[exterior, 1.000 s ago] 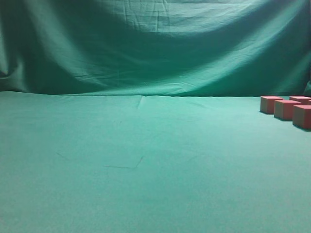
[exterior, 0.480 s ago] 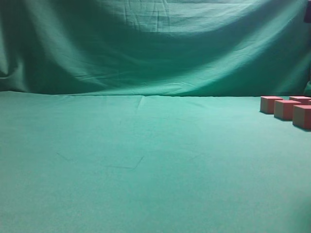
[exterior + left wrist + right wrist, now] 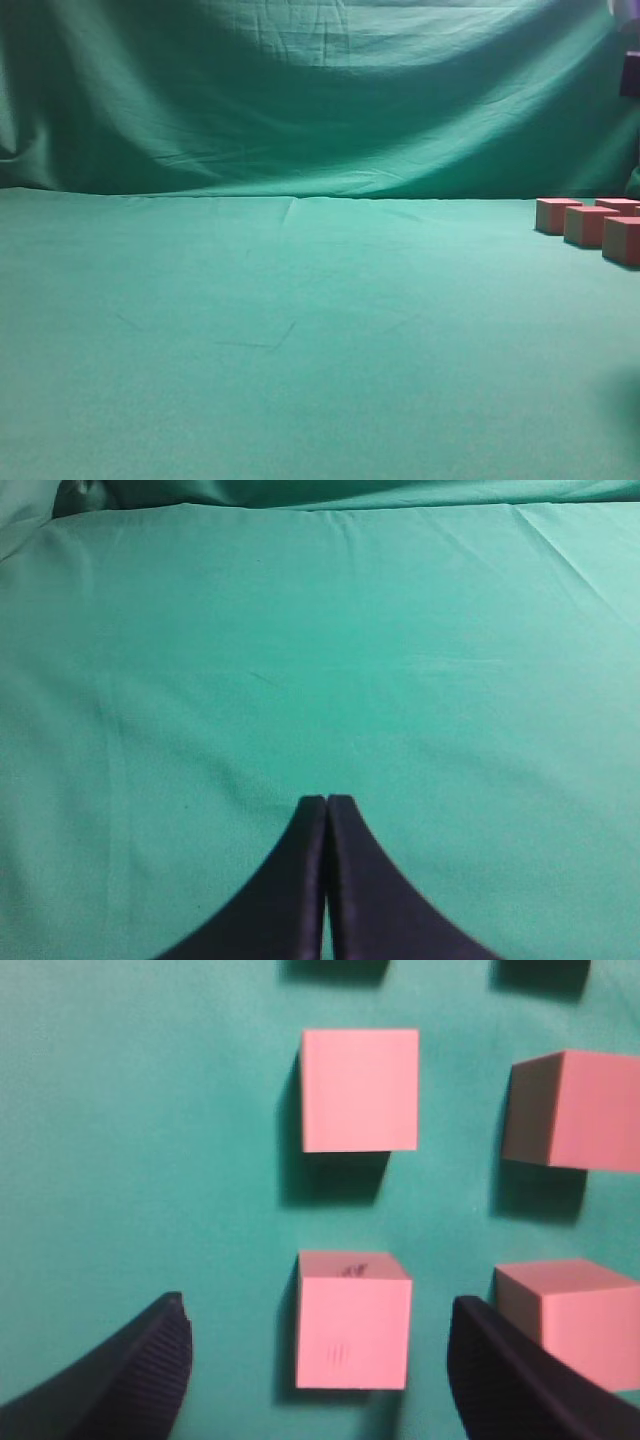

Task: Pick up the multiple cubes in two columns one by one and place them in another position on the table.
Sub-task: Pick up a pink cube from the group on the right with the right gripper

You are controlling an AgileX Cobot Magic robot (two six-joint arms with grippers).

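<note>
Cubes (image 3: 353,1332) lie on the teal-green counter (image 3: 140,1160) under the right pincer (image 3: 320,1380), whose two dark ribbed fingers (image 3: 130,1380) stand wide apart, holding nothing. One pink cube sits between those fingers, touching neither, with faint dark marks on its top. Beyond it a second cube (image 3: 360,1090) lies in the same column, apart from the first. To the right a second column shows two more cubes (image 3: 575,1110), one beside each of the first pair. In the exterior view, four cubes (image 3: 590,226) sit at the far right edge of the counter, close together, in front of the wrinkled green backdrop curtain (image 3: 320,100). The left pincer (image 3: 327,810) hangs over bare cloth, its dark tips pressed together, with no cube near it.
</note>
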